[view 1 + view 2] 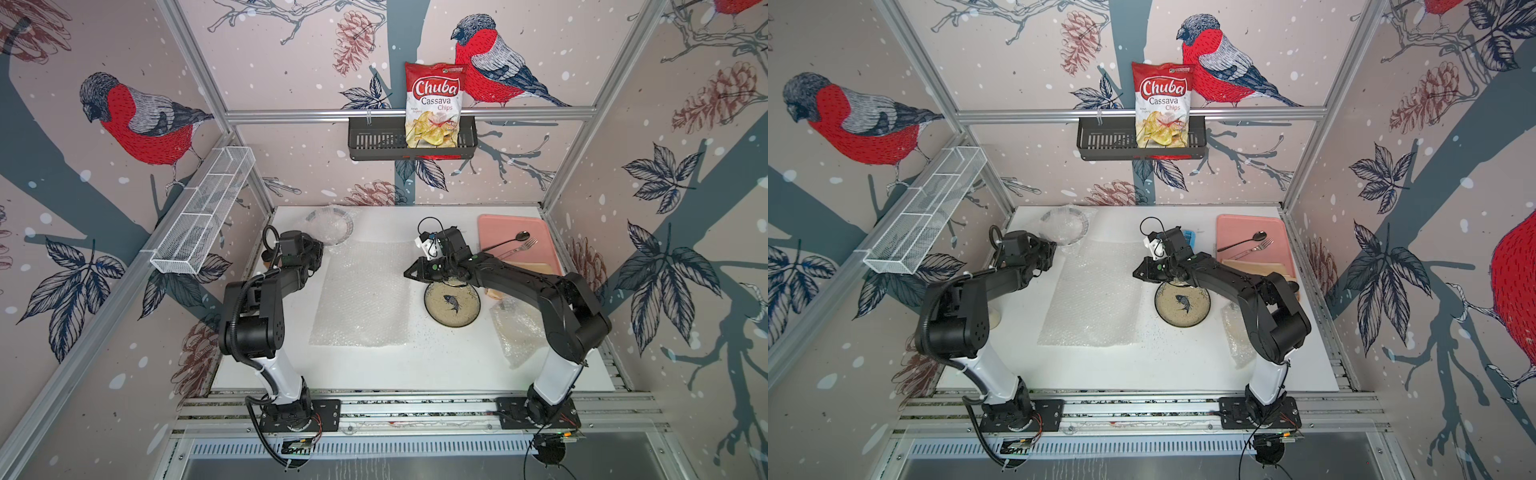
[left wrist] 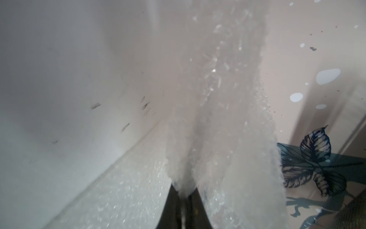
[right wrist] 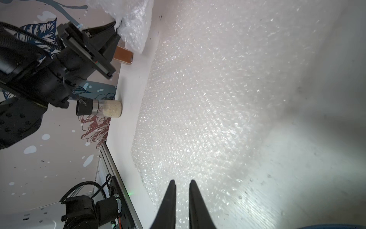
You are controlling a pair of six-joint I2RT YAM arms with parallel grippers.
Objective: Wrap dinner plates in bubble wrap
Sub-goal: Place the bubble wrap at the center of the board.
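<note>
Left pincer [image 2: 184, 190] clamped on bubble wrap [image 2: 217, 99], likely the bundle round a plate [image 1: 330, 224] at back-left of bench [image 1: 415, 365]; view blurry. Right pincer [image 3: 182, 183] slightly apart, empty, above flat sheet [image 1: 361, 295]. Fish plate [image 1: 453, 305] bare, just beside sheet.

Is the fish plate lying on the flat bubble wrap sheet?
No, in a top view the fish plate sits on bare table, apart from the flat bubble wrap.
</note>
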